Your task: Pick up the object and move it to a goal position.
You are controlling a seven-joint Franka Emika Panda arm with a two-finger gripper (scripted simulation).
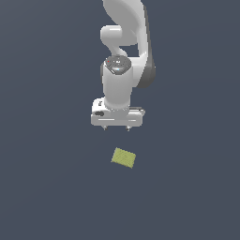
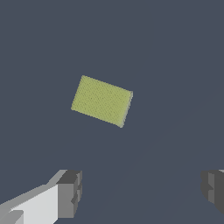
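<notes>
The object is a small flat yellow-green block (image 1: 123, 158) with a fine striped texture. It lies flat on the dark grey surface, turned at a slight angle. It also shows in the wrist view (image 2: 101, 101). My gripper (image 1: 116, 127) hangs above the surface, a little behind the block as the exterior view shows it, and is apart from it. The gripper (image 2: 142, 192) is open and empty. Its two grey fingertips (image 2: 70, 194) stand wide apart, with nothing between them.
The white arm (image 1: 124, 51) rises behind the gripper in the exterior view. The dark grey surface (image 1: 47, 187) spreads all around the block. No goal marker shows in either view.
</notes>
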